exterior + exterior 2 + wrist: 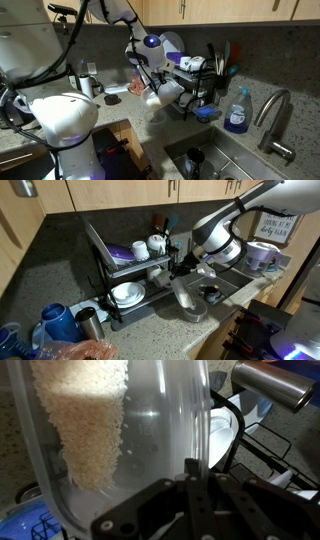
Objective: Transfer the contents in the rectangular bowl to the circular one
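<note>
We see the claw [190,478] pinching the rim of the rectangular bowl [150,420], which is tipped steeply above the worktop [150,330], just beside the dish rack [128,280]. White grains [85,420] are bunched against one inside wall.

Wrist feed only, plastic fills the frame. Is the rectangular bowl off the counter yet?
Observer: Yes. In an exterior view the claw holds the rectangular bowl in the air, tipped steeply.
Operator: Wire at my right edge?
Observer: The dish rack, close beside the bowl, white bowls on its lower shelf.
Operator: Other hazards?
Observer: A sink is set in the counter near the rack, a blue soap bottle by its faucet.
</note>
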Robot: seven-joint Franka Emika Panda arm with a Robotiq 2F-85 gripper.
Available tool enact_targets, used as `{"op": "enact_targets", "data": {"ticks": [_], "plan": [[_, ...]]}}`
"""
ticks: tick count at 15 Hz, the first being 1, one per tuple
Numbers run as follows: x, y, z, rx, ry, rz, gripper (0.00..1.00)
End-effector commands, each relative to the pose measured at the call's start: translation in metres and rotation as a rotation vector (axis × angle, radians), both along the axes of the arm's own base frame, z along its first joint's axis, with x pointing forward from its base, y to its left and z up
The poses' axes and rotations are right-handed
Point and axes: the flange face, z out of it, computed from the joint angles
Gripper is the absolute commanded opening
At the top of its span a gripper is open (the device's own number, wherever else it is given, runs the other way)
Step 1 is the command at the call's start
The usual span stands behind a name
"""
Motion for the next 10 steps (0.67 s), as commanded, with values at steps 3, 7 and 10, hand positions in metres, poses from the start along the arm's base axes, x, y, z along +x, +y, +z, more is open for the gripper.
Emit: {"op": "enact_targets", "data": {"ticks": [3,7,10], "plan": [[-0.016,-0.011,0.018,0.014,-0.099,-0.044,0.01],[-0.028,-0.014,0.023,0.014,-0.15,-0.057,0.01],[-0.038,-0.016,0.026,0.008,-0.188,-0.064,0.01]]}}
